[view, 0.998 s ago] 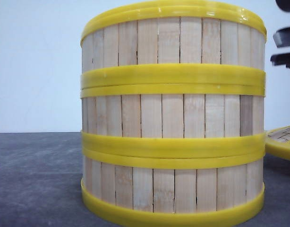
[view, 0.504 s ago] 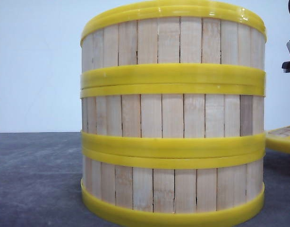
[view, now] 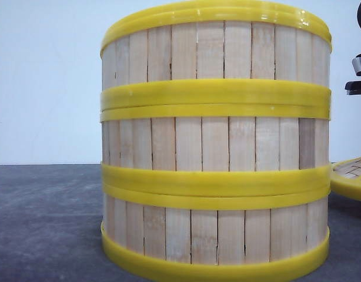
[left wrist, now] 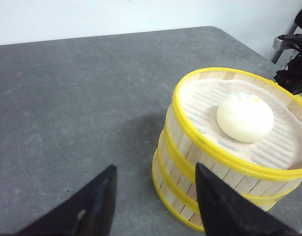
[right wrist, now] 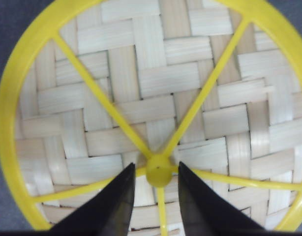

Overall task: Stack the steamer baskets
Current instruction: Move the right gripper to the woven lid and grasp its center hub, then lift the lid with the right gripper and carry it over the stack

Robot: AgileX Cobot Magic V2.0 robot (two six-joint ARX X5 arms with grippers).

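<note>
- grey table (left wrist: 67, 98), kinda speckled, with a rounded far corner
- plain white wall (view: 45, 82) behind it
- white bun (left wrist: 245, 117), round and smooth, tiny yellow dot on top
- flat lid (right wrist: 141, 98), yellow rim, woven pale slats, yellow spokes meeting at a center knob (right wrist: 158, 170)

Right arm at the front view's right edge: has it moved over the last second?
Yes. Against the unmoved stack of steamer baskets, the right arm's dark hardware has shifted toward the right edge, with less of it showing. The lid beneath looks about unchanged.
</note>
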